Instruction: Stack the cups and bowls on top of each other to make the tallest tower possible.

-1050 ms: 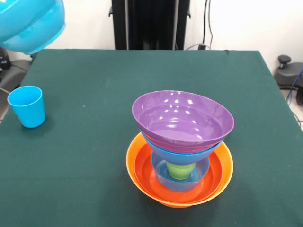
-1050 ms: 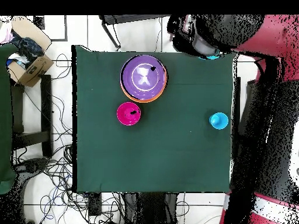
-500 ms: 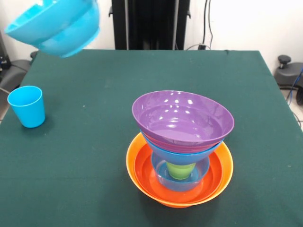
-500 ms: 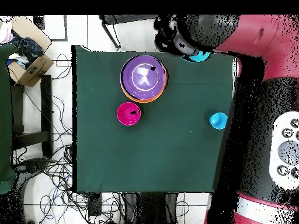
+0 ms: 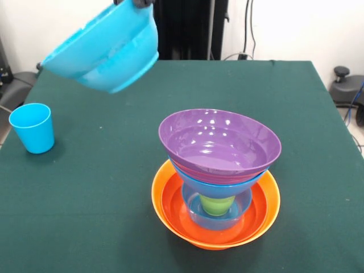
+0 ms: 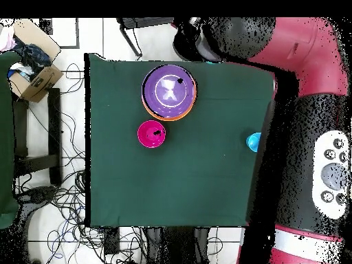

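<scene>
Green cloth covers the tabletop (image 5: 102, 170) in the front view; the tower (image 5: 219, 170) stands on it toward the picture's lower edge, and serves as the landmark; its base is an orange bowl (image 5: 170, 205), inside which sits a clear blue bowl holding a lime green cup (image 5: 216, 204); a further blue bowl (image 5: 219, 183) rests above that, and a purple bowl (image 5: 219, 145) sits on top, tilted a little; up and to the left of the tower a light blue bowl (image 5: 105, 48) hangs in the air, tipped so that its rim slopes down to the left; a dark part of the gripper (image 5: 138, 3) shows at its upper rim by the top edge, the fingers clamped on the bowl; far to the left of the tower a light blue cup (image 5: 32, 127) stands upright on the cloth, mouth up, well apart from everything else.

Seen from overhead, the tower (image 6: 169, 92) lies near the tabletop's top edge, the purple bowl uppermost with the orange rim showing round it; just below and to the left of it stands a small pink-red bowl (image 6: 151, 134), apart from the tower; well to the right of that, at the cloth's edge, the light blue cup (image 6: 253, 142) is partly hidden by the red and black arm (image 6: 302, 69), which sweeps round the right side and ends just right of the tower's top.
</scene>
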